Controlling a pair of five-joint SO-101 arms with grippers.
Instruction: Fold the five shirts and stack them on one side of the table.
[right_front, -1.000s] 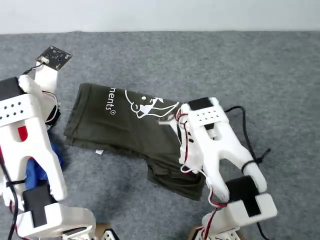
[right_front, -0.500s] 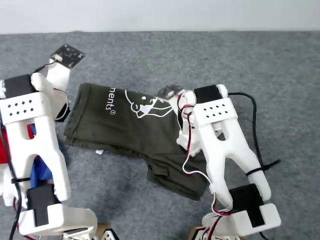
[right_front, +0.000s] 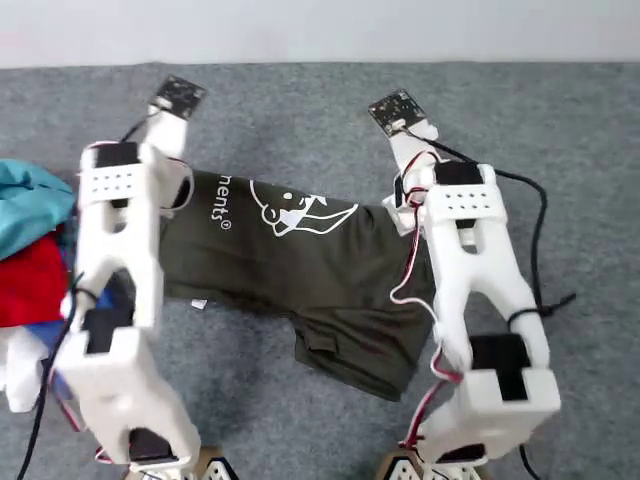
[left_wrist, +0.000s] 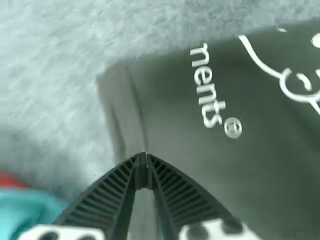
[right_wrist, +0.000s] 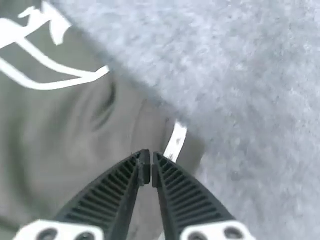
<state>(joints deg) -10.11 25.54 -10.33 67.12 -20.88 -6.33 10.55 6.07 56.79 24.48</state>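
Observation:
A dark olive shirt (right_front: 280, 270) with a white print lies partly folded on the grey table, a sleeve bunched at its near right. My left gripper (left_wrist: 143, 159) is shut, its tips just over the folded left edge of the olive shirt (left_wrist: 225, 165) beside the print. My right gripper (right_wrist: 148, 156) is also shut, at the right far corner of the olive shirt (right_wrist: 60, 125) by a white tag (right_wrist: 175, 140). Nothing shows between either pair of fingers. In the high view the left arm (right_front: 120, 200) and right arm (right_front: 460, 210) flank the shirt.
A loose pile of shirts lies at the table's left edge: teal (right_front: 30, 205) on top, red (right_front: 30, 285) below it, blue and white showing nearer. The grey carpet-like table (right_front: 560, 150) stretches bare to the right and behind the shirt.
Both arms have swung away from the near side toward the far side. The left moved from the pile to the shirt's left edge, the right from the sleeve to the right far corner. The shirt stayed put.

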